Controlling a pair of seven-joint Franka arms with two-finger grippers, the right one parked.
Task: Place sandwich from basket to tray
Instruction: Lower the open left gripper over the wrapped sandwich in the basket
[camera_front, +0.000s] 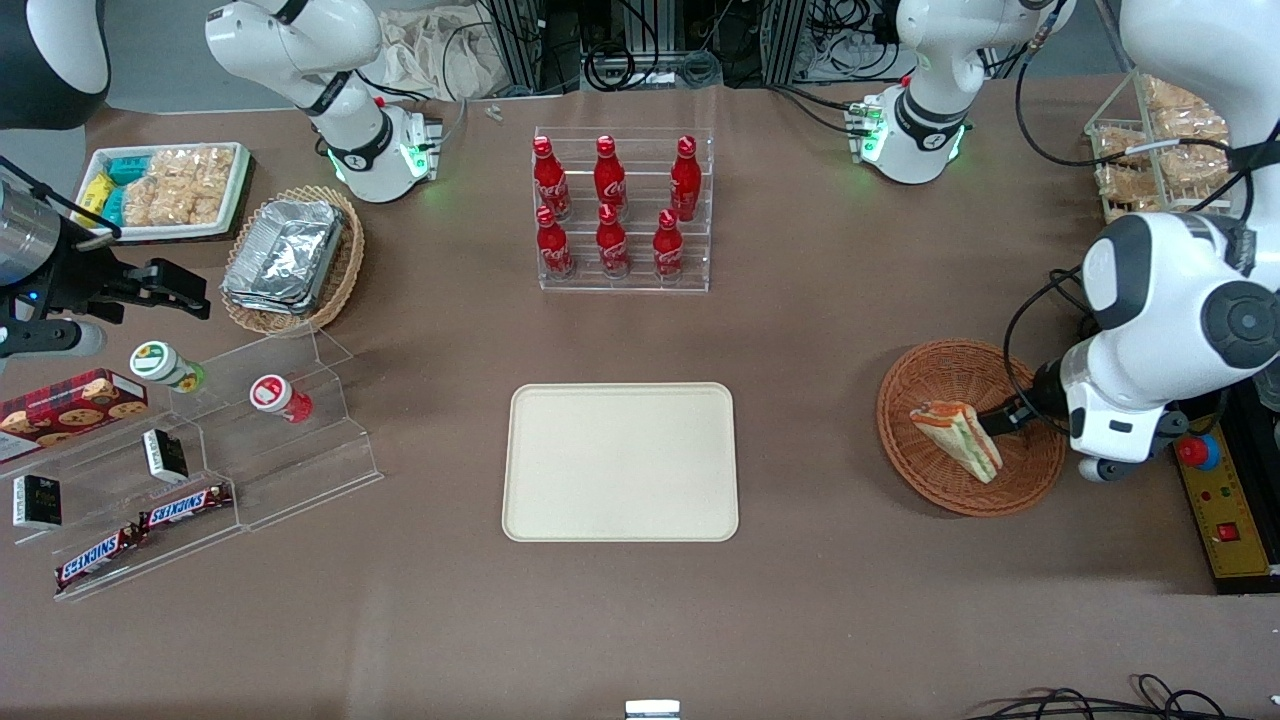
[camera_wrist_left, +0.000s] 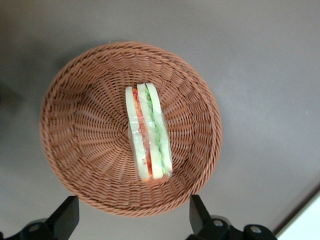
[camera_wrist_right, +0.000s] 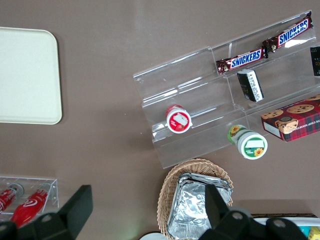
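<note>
The small triangular wedge sandwich (camera_front: 958, 437) in clear wrap, pale bread with red, orange and green filling, lies in the round reddish-brown wicker basket (camera_front: 930, 385), on its edge with the layered cut side up. The basket sits on the brown tabletop (camera_front: 800, 600) toward the working arm's end. Seen from the basket's centre in the front view, the sandwich runs from about ten o'clock toward five o'clock, its narrower end near the rim nearer the front camera.

The left arm's hand (camera_wrist_left: 134, 220) hangs above the basket. In the wrist view its two dark fingers (camera_wrist_left: 199, 215) stand spread wide apart, released, holding nothing, each tip just outside the basket's rim, and the sandwich (camera_wrist_left: 148, 132) lies between and below them without touching either. The basket's woven wall (camera_wrist_left: 75, 125) rings the sandwich on all sides.

The large plain cream-coloured rectangular tray (camera_front: 620, 462) with rounded corners and a low rim lies flat on the middle of the tabletop, well apart from the basket, toward the parked arm's end from it. From the tray, a clear acrylic rack of red cola bottles (camera_front: 622, 212) stands at twelve o'clock in the front view, farther from the front camera.
</note>
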